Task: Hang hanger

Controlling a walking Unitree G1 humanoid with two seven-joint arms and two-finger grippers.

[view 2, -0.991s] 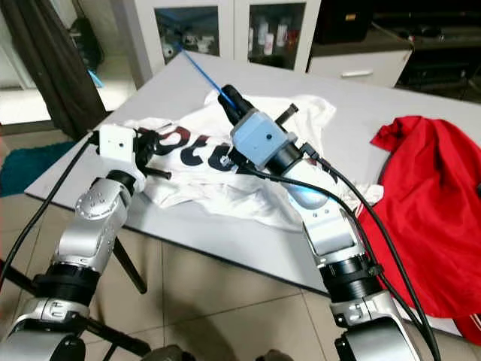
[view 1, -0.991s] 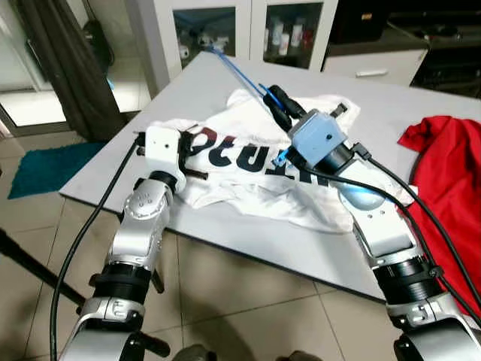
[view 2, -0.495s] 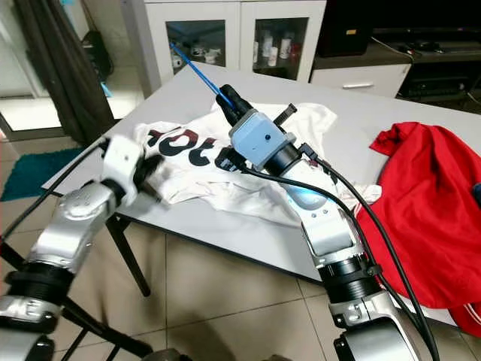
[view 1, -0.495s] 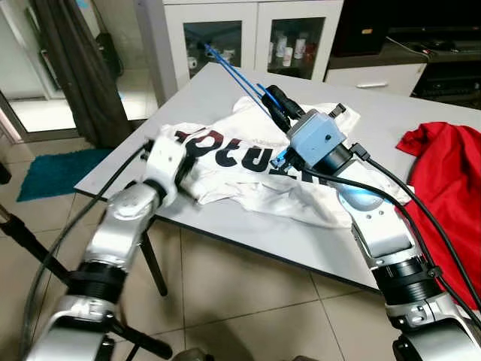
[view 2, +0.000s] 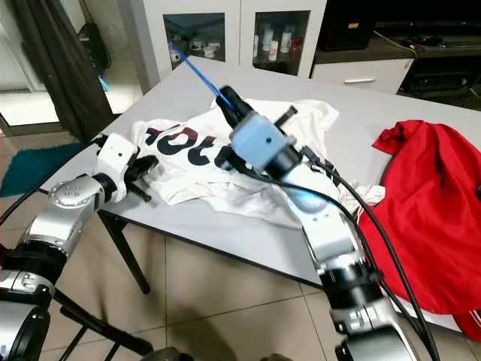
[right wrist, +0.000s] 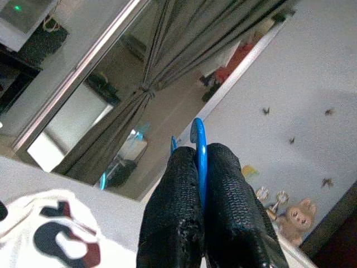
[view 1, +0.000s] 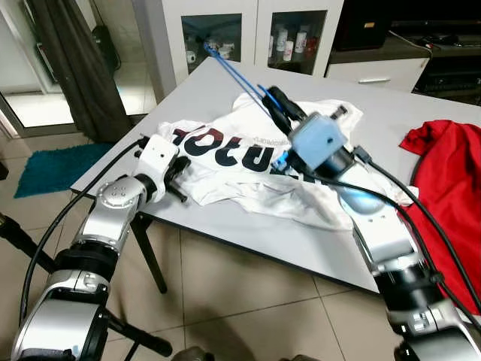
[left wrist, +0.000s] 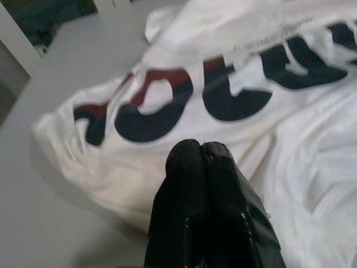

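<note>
Two pincers work over one grey worktop (view 1: 225,226). From the left eye view, the right pincer (view 1: 276,105) is raised above a white T-shirt (view 1: 248,162) with dark lettering, clenched on a blue hanger (view 1: 234,71) whose thin rod runs out beyond the fingertips toward a glass-door cabinet (view 1: 248,34) past the worktop's far edge. The left pincer (view 1: 179,169) sits at the near corner of the worktop, its tips at the shirt's edge; a red garment (view 1: 447,188) lies well apart from it, on the far side of the right arm. From the right eye view, the same layout holds: the hanger (view 2: 197,69) slants up from the right pincer (view 2: 229,101), and the left pincer (view 2: 144,169) touches the shirt's (view 2: 225,173) hem. From the left wrist view, the left pincer (left wrist: 199,152) has its two black fingers (left wrist: 184,184) pressed together with nothing seen between them, just above the printed cloth (left wrist: 234,95). From the right wrist view, the right pincer (right wrist: 201,153) grips the blue hanger (right wrist: 199,139) between its fingers (right wrist: 175,206), with a dark curtain (right wrist: 167,72) beyond.
</note>
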